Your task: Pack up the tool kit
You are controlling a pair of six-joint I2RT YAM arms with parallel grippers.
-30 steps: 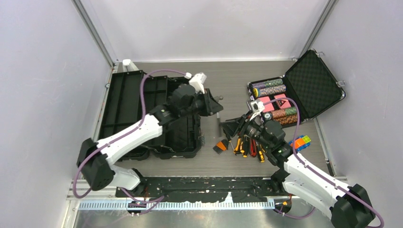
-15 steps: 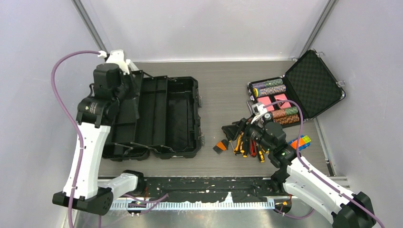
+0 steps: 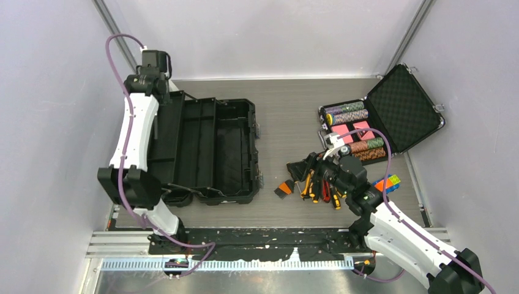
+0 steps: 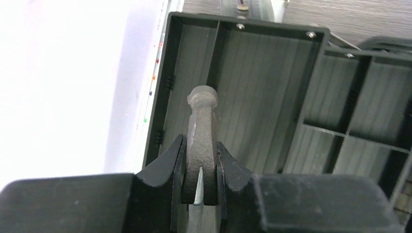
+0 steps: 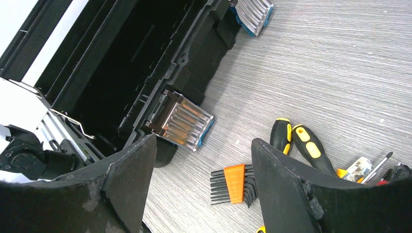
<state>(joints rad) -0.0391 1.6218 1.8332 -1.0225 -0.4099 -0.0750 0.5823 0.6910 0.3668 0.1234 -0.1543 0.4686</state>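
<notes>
The toolbox lies open on the left of the tabletop, lid flat toward the left wall; the left gripper is clamped on the hammer head above the lid's far corner compartment, handle hidden; the screwdrivers lie heaped right of the box, long axes roughly near-to-far, just beneath the right gripper, which is spread wide and empty; that arm is nearer.

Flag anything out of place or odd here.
The left tool grips the hammer by its metal head, over the toolbox lid rather than its deep tub. Screwdrivers and a hex key set lie loose on the table.
</notes>
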